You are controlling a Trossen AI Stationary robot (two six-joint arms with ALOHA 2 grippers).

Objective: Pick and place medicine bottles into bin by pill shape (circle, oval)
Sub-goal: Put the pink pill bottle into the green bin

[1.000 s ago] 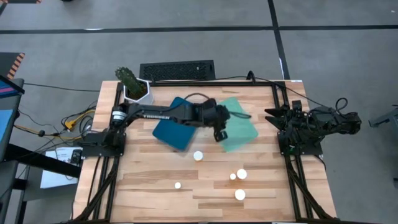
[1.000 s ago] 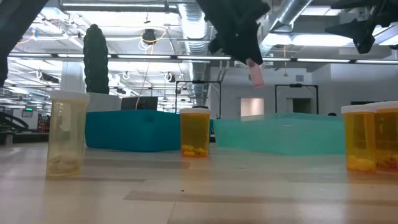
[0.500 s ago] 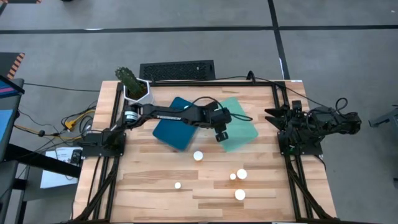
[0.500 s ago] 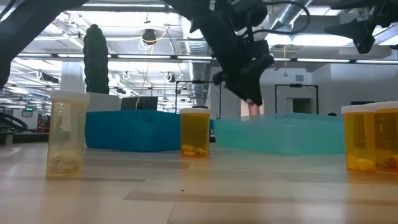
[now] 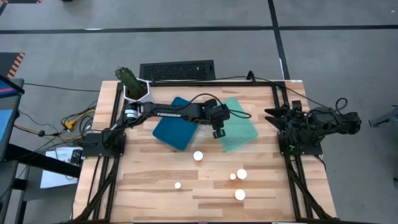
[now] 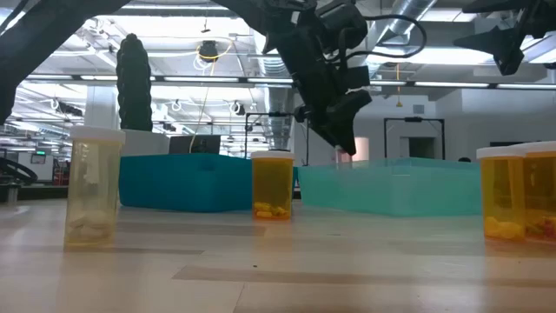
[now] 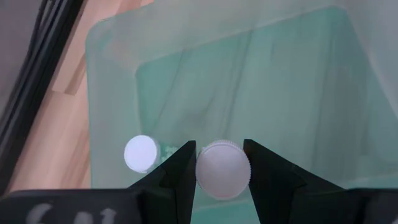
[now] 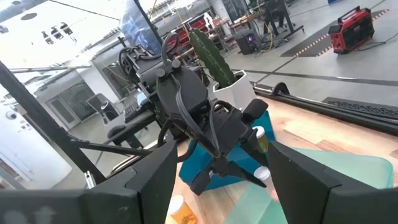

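Over mint green tray (image 5: 239, 132) near edge: left claw (image 7: 219, 171) clamped on white-capped bottle (image 7: 222, 169); second bottle (image 7: 141, 153) beside.

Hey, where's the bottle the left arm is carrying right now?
In the left wrist view the bottle sits between the left gripper's fingers, over the mint green tray, beside another white-capped bottle already in it.

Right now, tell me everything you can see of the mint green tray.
The translucent mint green rectangular plastic tray lies flat on the wooden table, skewed to its edges, beside the opaque dark blue tray. It has low walls and rounded corners. The left tool hangs over its near-left part with a white-capped bottle between its fingers. Another white-capped bottle already stands inside near a wall.
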